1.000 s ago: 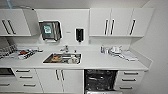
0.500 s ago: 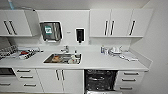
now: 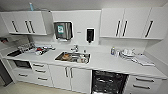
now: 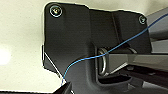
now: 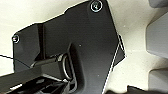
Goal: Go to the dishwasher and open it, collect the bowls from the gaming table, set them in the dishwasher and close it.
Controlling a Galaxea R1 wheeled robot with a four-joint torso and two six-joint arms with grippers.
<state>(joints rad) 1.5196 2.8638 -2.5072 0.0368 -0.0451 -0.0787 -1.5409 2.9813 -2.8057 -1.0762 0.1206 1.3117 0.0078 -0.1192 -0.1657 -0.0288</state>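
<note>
The dishwasher [image 3: 108, 82] sits under the white counter [image 3: 105, 63], right of the sink cupboard. It is open, and its dark interior with racks faces me. The bowls and the gaming table are out of view. In the left wrist view a thin blue cable [image 4: 112, 50] crosses the robot's dark plate above a pale floor. A pale floor also lies behind the plate in the right wrist view.
A steel sink [image 3: 73, 57] with dishes in it is set in the counter left of the dishwasher. White drawers [image 3: 143, 85] flank the dishwasher on the right. Crockery [image 3: 127, 53] stands at the counter's right and clutter [image 3: 41, 49] at its left. Wall cupboards [image 3: 125, 22] hang above.
The whole head picture has slid a little to the right in the last half second, so the camera has moved. Nothing in the kitchen has changed.
</note>
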